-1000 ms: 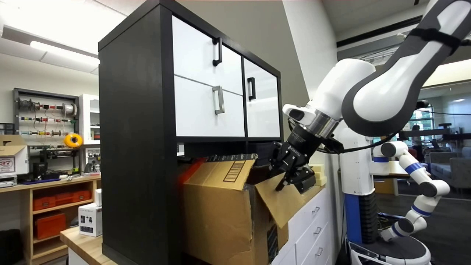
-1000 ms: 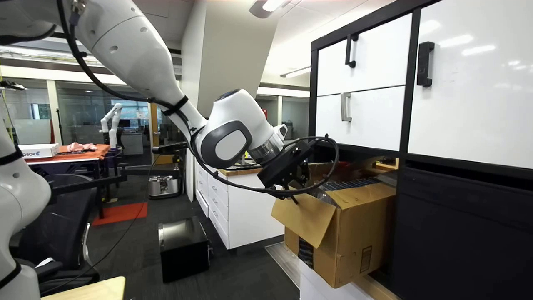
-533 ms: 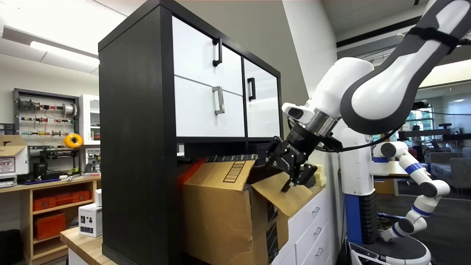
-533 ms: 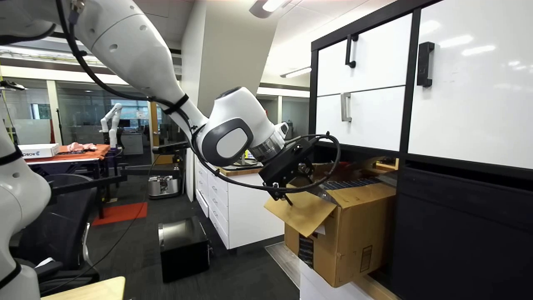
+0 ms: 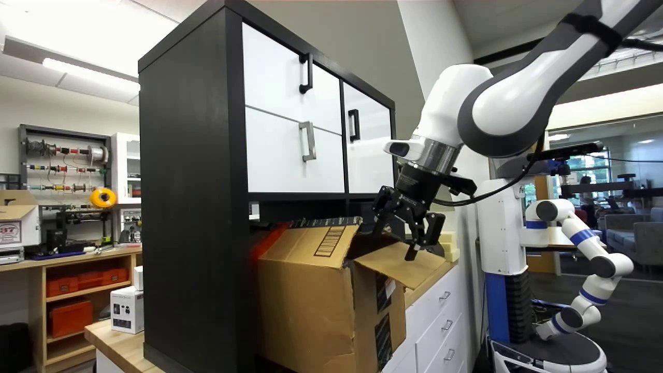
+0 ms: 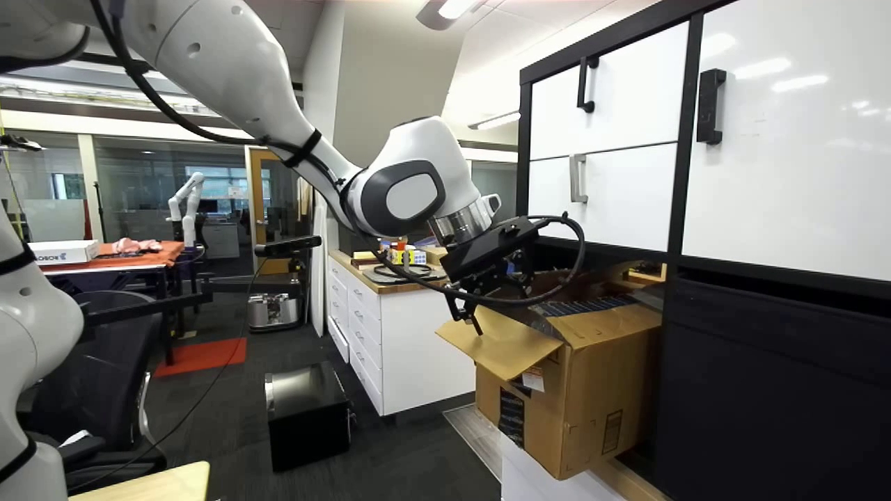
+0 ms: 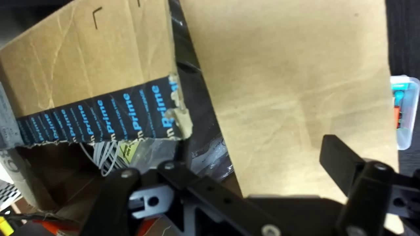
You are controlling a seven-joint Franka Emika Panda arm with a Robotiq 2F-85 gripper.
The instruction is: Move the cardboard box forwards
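The brown cardboard box point(image 5: 311, 305) juts out of the lower bay of the black-and-white cabinet in both exterior views, its top flaps loose. Its front flap point(image 6: 498, 344) slants outward, and a flap with dark printed tape point(image 7: 98, 114) shows in the wrist view. Over the box's front opening, my gripper point(image 5: 394, 238) has its jaws spread wide, with nothing clamped. One finger point(image 7: 341, 164) is above the front flap; whether it touches, I cannot tell. The other finger point(image 7: 183, 150) hangs over the opening, where cables and clear plastic lie inside.
The black-and-white cabinet point(image 5: 191, 207) rises above and around the box, its door handles point(image 6: 578, 179) protruding near the arm. White drawers point(image 5: 440, 321) run below the counter. A black box point(image 6: 306, 417) is on the floor. A second white robot arm point(image 5: 590, 259) stands behind.
My gripper has opened and moved up, shifting slightly toward the cabinet. The front flap has swung up and outward from its steeper hang. The body of the box has not visibly moved.
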